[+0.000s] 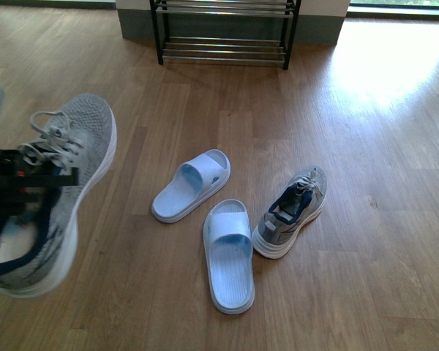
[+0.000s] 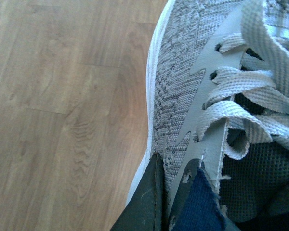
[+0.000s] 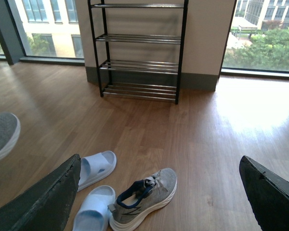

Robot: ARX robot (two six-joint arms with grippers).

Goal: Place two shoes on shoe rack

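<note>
Left gripper (image 1: 29, 179) clamps one grey knit, white-soled sneaker (image 1: 73, 161), raised above floor (image 1: 373, 292); second sneaker (image 1: 293, 212) lies on floor, well short of shoe rack (image 1: 223, 33); right gripper (image 3: 160, 161) fingers spread wide.

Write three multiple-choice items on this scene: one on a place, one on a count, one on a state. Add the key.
1. The floor sneaker lies:
A. on the rack's lowest tier
B. on the floor, right of the slippers in the front view
C. between the two slippers

2. The light blue slippers number:
A. two
B. one
C. three

3. The left gripper is:
A. open and empty
B. shut on a slipper
C. shut on the lifted sneaker

Key:
1 B: the front view shows it on the wood beside the nearer slipper.
2 A: two lie side by side.
3 C: the left wrist view shows the fingers clamping that sneaker's collar.
</note>
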